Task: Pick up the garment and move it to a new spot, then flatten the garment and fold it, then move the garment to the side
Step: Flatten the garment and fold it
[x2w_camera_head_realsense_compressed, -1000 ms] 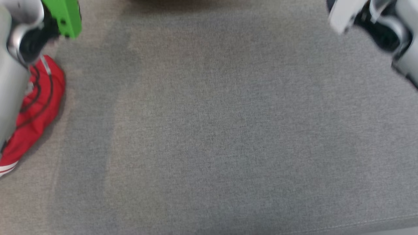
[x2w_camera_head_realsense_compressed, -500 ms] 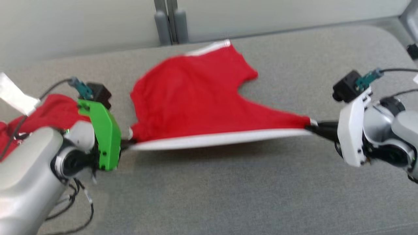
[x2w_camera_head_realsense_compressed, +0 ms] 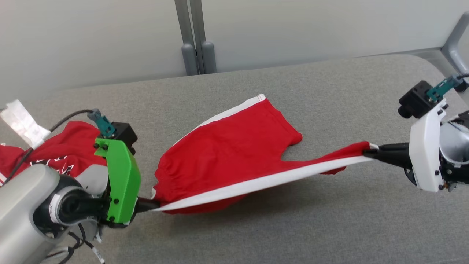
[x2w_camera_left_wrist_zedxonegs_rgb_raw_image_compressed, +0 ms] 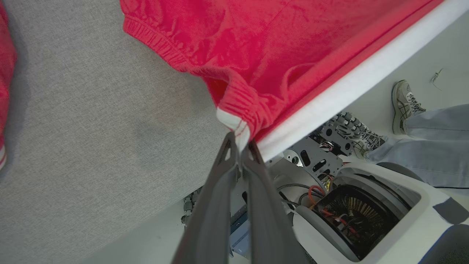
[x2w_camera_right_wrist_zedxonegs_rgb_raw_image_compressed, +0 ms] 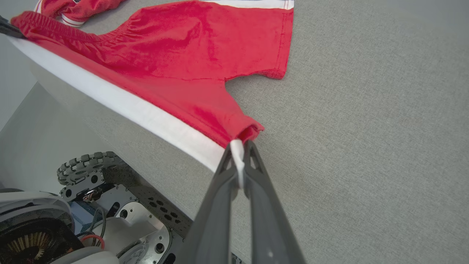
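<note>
A grey fabric surface [x2w_camera_head_realsense_compressed: 329,91] stretches before me, with a pale wall [x2w_camera_head_realsense_compressed: 91,36] and a grey post [x2w_camera_head_realsense_compressed: 194,36] behind it. The garment [x2w_camera_head_realsense_compressed: 234,146], a pair of red shorts with a white side stripe [x2w_camera_head_realsense_compressed: 256,183], sits near the middle of that surface. Its far leg lies flat on the cloth and its near edge is lifted and pulled taut between my 2 grippers. My left gripper [x2w_camera_head_realsense_compressed: 155,206] is clamped tight on the waistband corner, jaws pressed together on the white end of the stripe. My right gripper [x2w_camera_head_realsense_compressed: 367,153] is pinched on the hem corner of the near leg, white fabric squeezed between the jaws. The stripe runs straight from grip to grip, raised off the surface, a shadow beneath it. Beyond my left arm a second red garment [x2w_camera_head_realsense_compressed: 69,146] with white trim lies crumpled at the surface's left edge. Past the front edge, my left wrist view shows my own base [x2w_camera_left_wrist_zedxonegs_rgb_raw_image_compressed: 366,205] and a person's 2 trainers [x2w_camera_left_wrist_zedxonegs_rgb_raw_image_compressed: 405,102] and pale jeans [x2w_camera_left_wrist_zedxonegs_rgb_raw_image_compressed: 436,121] on the floor
</note>
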Robot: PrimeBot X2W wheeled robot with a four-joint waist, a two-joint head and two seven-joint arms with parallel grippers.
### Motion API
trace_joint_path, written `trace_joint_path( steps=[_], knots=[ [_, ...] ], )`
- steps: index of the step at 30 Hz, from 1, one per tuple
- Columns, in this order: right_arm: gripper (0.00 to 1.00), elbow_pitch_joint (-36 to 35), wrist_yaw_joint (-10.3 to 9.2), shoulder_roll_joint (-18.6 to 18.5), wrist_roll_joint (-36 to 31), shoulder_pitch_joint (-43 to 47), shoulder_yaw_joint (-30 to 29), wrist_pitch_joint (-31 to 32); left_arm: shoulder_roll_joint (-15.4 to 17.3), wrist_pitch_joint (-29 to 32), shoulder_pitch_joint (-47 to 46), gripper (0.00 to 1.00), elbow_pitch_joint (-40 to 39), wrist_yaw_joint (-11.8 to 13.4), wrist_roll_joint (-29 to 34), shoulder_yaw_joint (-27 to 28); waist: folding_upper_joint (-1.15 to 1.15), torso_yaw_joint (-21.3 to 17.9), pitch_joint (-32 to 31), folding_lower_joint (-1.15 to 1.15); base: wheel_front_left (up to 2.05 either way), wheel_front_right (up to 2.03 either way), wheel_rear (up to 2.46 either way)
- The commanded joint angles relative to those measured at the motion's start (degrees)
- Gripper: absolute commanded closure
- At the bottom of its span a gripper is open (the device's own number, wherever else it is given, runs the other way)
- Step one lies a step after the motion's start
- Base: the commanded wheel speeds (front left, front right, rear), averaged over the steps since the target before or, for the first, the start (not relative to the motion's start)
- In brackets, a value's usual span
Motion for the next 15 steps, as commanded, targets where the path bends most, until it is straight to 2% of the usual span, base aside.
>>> trace_joint_path(
  steps=[1,7,15],
  knots=[
    [1.00,1.90,-0.93,-0.89,-0.19,-1.76,-1.35,1.27,1.31,1.52,-2.23,1.00,0.91,0.85,-0.10,0.60,0.00,2.25,6.29,0.01,0.00,0.00,0.00],
    [1.00,7.08,-0.83,4.16,-0.78,-8.28,-4.94,7.14,-2.76,5.65,-10.11,1.00,4.92,1.78,-0.06,1.22,0.00,4.96,14.33,0.01,0.00,0.00,0.00],
    [1.00,19.40,-0.63,12.77,-2.94,-17.35,-8.51,10.84,-7.36,8.97,-18.65,1.00,13.26,3.49,0.91,1.53,0.00,8.03,22.02,0.01,0.00,0.00,0.00]
  ],
)
